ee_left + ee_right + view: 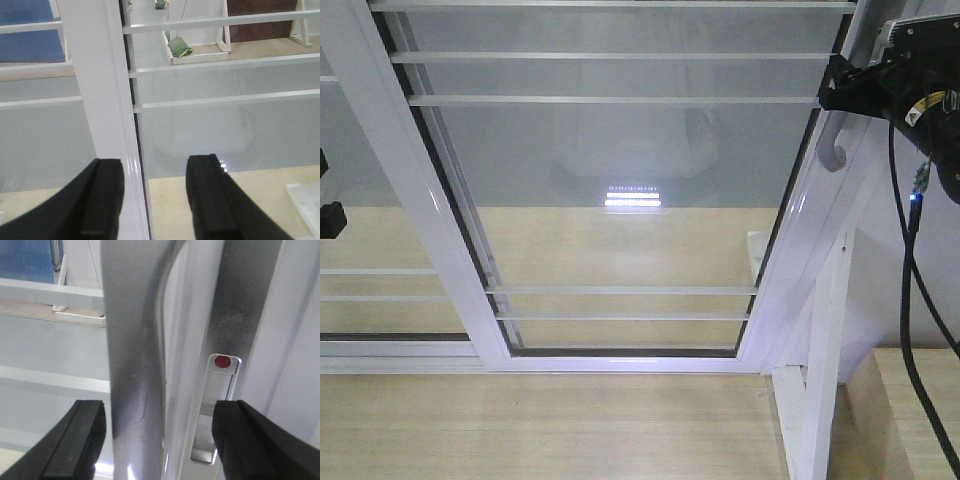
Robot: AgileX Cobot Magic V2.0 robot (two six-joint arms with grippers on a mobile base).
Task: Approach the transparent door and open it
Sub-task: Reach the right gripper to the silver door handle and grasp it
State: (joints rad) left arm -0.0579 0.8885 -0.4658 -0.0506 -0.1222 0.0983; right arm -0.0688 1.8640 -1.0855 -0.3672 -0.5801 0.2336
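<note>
1. Right now, in the front view, the transparent door [620,160] fills the middle. It is clear glass in a white frame with thin bars across it, and its handle side is to the right.
2. The curved silver handle [833,152] sits high on the right edge of the frame. The right arm's black wrist is right up against it.
3. The right gripper [157,407] is spread wide, with the handle standing between its two black fingers. I cannot tell whether either finger touches it.
4. A lock slot [220,405] with a red dot [222,361] lies just beside the handle, near the right-hand finger.
5. The left gripper [155,162] is spread too and holds nothing. A white frame upright [95,100] runs down next to its left finger.
6. A second glass panel [380,240] sits to the left. Pale wooden floor [520,430] lies below.
</note>
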